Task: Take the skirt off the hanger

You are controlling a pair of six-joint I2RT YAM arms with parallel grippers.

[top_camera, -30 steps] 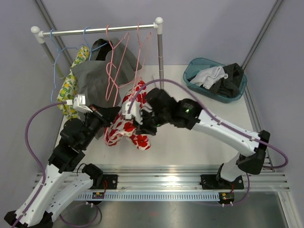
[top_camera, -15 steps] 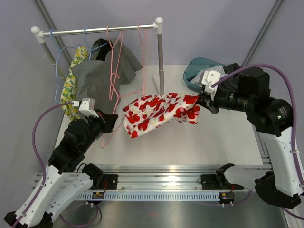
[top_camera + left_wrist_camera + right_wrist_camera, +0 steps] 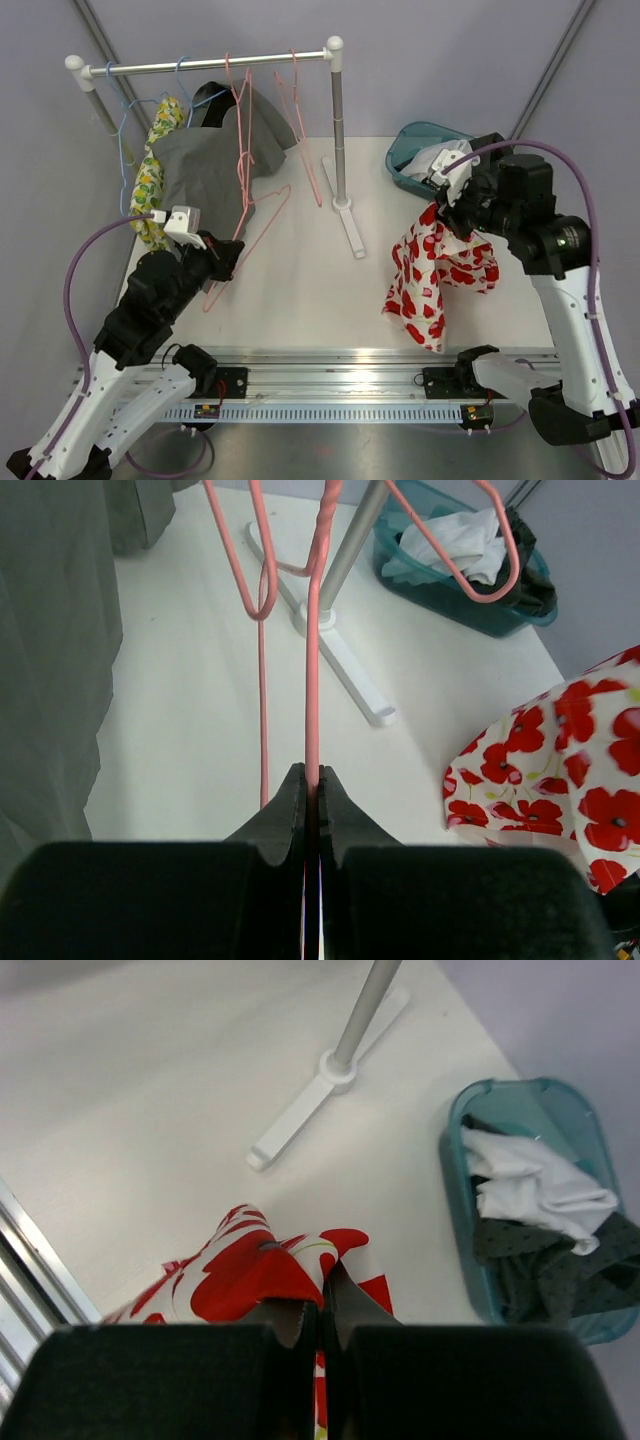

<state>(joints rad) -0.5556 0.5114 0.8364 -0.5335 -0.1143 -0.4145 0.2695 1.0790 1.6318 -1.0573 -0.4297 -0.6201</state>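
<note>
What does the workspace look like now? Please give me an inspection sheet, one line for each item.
Surface: white table, no spill seen.
Job's things: poppy-print skirt is off the pink hanger and hangs over the table's right side; the hanger is held in the left gripper.
Clutter: teal basket of laundry at the far right; grey garment and lemon-print garment on the rail.
Grippers: left gripper shut on the hanger wire; right gripper shut on the skirt.
Cables: purple cables loop along both arms, no snag seen.
Surroundings: plain grey walls; nothing else seen.
</note>
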